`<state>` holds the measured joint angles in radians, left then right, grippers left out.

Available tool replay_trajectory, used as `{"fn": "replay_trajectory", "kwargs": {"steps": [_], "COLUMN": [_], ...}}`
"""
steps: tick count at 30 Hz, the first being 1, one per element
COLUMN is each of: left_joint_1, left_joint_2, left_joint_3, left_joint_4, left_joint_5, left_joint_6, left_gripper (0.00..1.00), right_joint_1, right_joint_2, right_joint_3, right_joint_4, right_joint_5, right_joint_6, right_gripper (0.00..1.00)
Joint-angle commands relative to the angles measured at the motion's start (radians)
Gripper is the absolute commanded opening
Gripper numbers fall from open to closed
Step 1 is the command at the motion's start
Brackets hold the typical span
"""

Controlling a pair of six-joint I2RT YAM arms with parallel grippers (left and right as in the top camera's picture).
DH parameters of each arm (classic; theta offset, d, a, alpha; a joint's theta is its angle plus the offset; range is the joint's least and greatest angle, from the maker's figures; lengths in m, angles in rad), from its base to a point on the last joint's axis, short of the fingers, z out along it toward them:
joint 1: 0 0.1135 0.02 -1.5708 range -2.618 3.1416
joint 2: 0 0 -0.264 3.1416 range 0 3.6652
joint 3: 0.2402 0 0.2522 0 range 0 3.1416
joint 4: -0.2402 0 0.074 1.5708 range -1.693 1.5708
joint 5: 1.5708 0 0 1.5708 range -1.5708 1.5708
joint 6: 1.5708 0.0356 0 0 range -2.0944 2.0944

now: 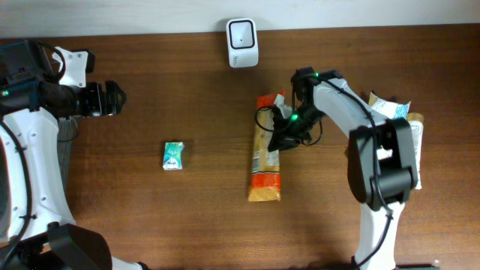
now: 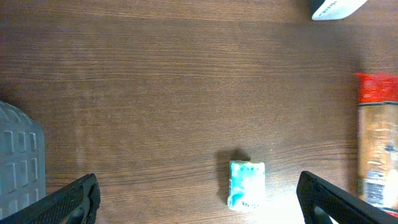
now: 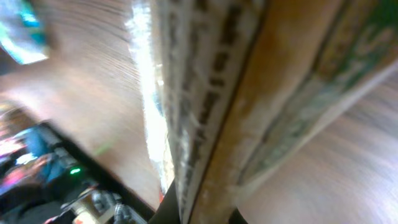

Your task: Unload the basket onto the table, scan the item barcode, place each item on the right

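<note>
The item, a long orange and tan packet [image 1: 266,161], lies lengthwise on the table below the white barcode scanner [image 1: 242,42]. My right gripper [image 1: 283,132] is shut on the packet's right edge near its upper half. In the right wrist view the packet [image 3: 249,93] fills the frame edge-on, pinched between the dark fingers [image 3: 186,214] at the bottom, with my right gripper [image 3: 208,214] closed around it. Far left, my left gripper [image 1: 112,99] stands open and holds nothing. In its own view my left gripper [image 2: 198,193] is wide open above the table.
A small teal and white packet [image 1: 173,155] [image 2: 246,184] lies left of centre. More packages [image 1: 397,112] are piled at the right edge behind the right arm. A grey ribbed object [image 2: 18,162] sits at the left. The scanner [image 2: 336,7] shows at the top right of the left wrist view.
</note>
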<state>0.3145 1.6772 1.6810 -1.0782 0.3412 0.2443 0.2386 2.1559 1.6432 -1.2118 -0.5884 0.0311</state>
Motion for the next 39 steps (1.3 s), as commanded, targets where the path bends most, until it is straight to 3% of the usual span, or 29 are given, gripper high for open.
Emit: {"fn": "replay_trajectory", "kwargs": {"steps": [1,5,10,15,20,25,29,33,39], "left_joint_1": [0.001,0.001,0.001,0.001,0.001,0.001,0.001,0.001,0.001], "left_joint_2": [-0.004,-0.004,-0.004,-0.004,-0.004,-0.004,-0.004,-0.004,-0.004], "left_joint_3": [0.006,0.006,0.006,0.006,0.006,0.006,0.006,0.006,0.006], "left_joint_4": [-0.001,-0.001,-0.001,-0.001,-0.001,-0.001,-0.001,-0.001,-0.001], "left_joint_5": [0.011,0.011,0.011,0.011,0.011,0.011,0.011,0.011,0.011], "left_joint_6": [0.019,0.019,0.019,0.019,0.019,0.019,0.019,0.019,0.019], "left_gripper": [0.99,0.99,0.99,0.99,0.99,0.99,0.99,0.99,0.99], "right_joint_1": [0.074,0.224,0.291,0.354,0.387,0.370,0.343,0.344,0.381], "right_joint_2": [-0.143,-0.108,0.050,0.095,0.097,0.102,0.102,0.084,0.076], "right_joint_3": [0.119,0.138,0.138,0.138,0.134,0.137,0.137,0.244,0.278], "right_joint_4": [-0.130,-0.266,-0.250,-0.138,-0.099,-0.100,-0.126,-0.206,-0.228], "right_joint_5": [0.412,0.791,0.793,0.655,0.644,0.702,0.845,0.941,0.917], "right_joint_6": [0.205,0.379,0.397,0.396,0.397,0.393,0.393,0.384,0.160], "right_gripper": [0.04,0.04,0.04,0.04,0.32,0.51,0.55,0.55,0.58]}}
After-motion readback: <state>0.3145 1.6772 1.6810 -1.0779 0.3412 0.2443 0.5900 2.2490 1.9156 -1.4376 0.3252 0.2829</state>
